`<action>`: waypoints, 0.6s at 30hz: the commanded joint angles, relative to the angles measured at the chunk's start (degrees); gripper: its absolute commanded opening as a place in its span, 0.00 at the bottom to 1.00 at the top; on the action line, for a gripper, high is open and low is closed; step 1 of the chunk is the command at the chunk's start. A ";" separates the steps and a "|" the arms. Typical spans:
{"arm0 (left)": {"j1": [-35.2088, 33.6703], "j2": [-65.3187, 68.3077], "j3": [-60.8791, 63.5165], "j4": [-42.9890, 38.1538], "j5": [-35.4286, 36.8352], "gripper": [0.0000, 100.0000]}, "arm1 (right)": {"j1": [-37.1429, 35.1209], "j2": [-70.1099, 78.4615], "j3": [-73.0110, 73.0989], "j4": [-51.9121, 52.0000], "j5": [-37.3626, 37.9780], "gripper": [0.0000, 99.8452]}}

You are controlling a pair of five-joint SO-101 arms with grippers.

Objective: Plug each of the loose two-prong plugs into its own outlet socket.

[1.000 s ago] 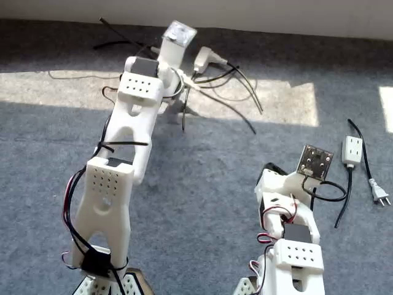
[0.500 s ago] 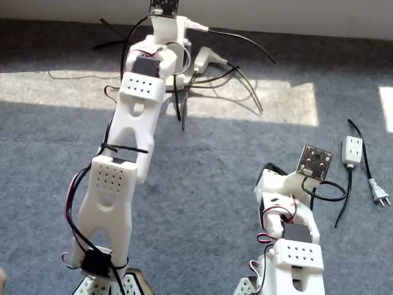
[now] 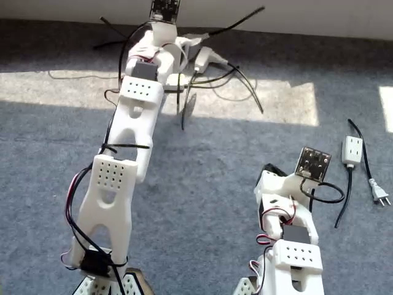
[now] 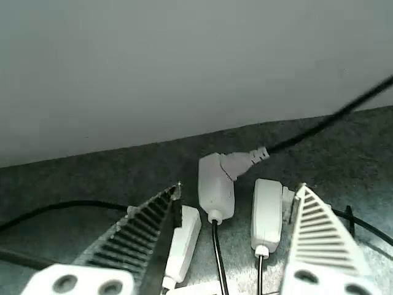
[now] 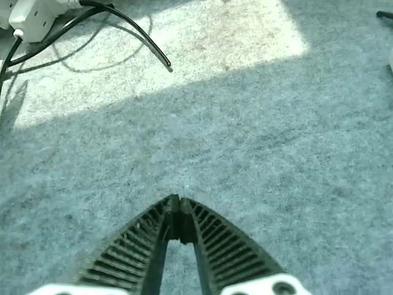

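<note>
- L gripper (image 4: 239,187): spread wide, empty, by the wall (image 4: 184,61). White sockets (image 4: 215,187) lie right btwn its tips.
- These sockets look small, light, hard, a bit slippy; cords (image 4: 216,252) are bendy & will tug. Best grab the flat sides, not the cord.
- R gripper (image 5: 179,216): pinched closed, empty, over bare carpet (image 5: 276,123).
- Far right: loose plug (image 3: 381,198) lies near a lone socket (image 3: 351,149), not touching, apart from R gripper.

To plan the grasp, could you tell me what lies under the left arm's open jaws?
A white plastic block, a second beside it, and a third partly covered by one jaw, all on grey carpet. Their undersides are hidden.
</note>
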 commanded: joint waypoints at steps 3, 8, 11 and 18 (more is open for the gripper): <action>-1.10 -1.63 -23.69 19.16 -0.35 0.28 | -0.40 -0.57 -0.48 -1.19 1.05 0.01; 3.74 -11.74 -24.84 40.26 -0.53 0.28 | 0.04 -0.57 -0.48 -0.92 0.79 0.02; 6.99 -16.40 -24.57 52.22 -0.44 0.28 | 0.84 -0.57 -0.57 -0.84 0.70 0.06; 9.19 -24.04 -13.23 60.13 -0.35 0.28 | 6.55 -0.40 -9.27 9.63 -3.34 0.09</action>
